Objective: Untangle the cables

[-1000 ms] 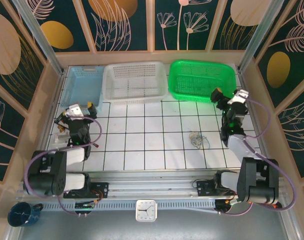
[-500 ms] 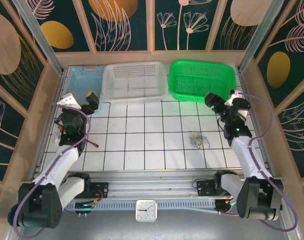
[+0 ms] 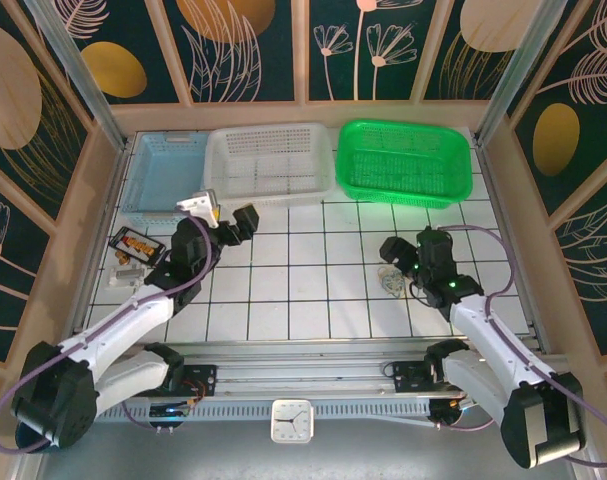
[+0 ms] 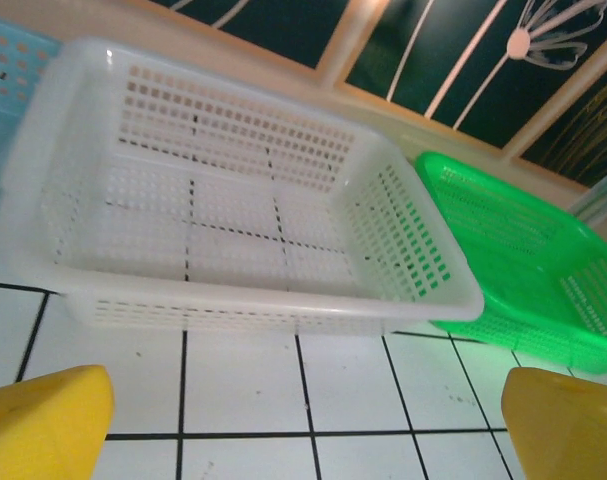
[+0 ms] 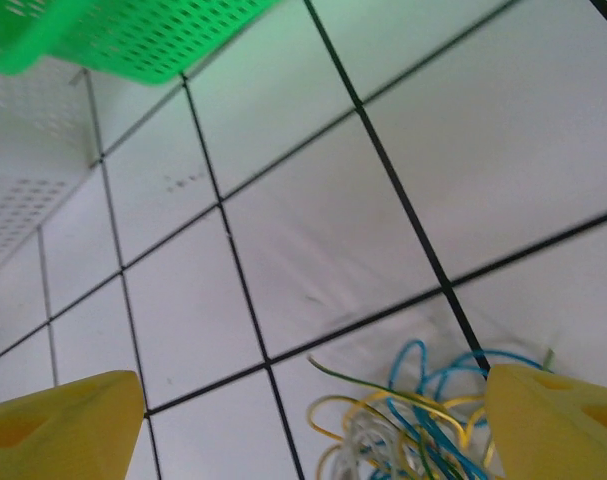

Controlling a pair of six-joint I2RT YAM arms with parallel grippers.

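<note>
Both spread wide: right tool (image 5: 308,420) at cables (image 5: 413,425), left tool (image 4: 303,420) near white basket (image 4: 263,300) rim.

Fig. Body of the two-arm rig, seen from above and from my wrists. My left arm (image 3: 133,322) and right arm (image 3: 488,335) were built of long white links joined by black motor housings. Each ended in a bulky black base joint (image 3: 58,395). A thin purple hose (image 3: 521,285) ran along each arm. The left wrist carried a small white camera block (image 3: 198,204), and a green light (image 3: 449,286) glowed on the right forearm. The left gripper (image 3: 238,225) and right gripper (image 3: 395,252) were black. In the wrist views my fingers (image 4: 43,420) (image 5: 58,420) were blunt wedges of plain matte yellow.
</note>
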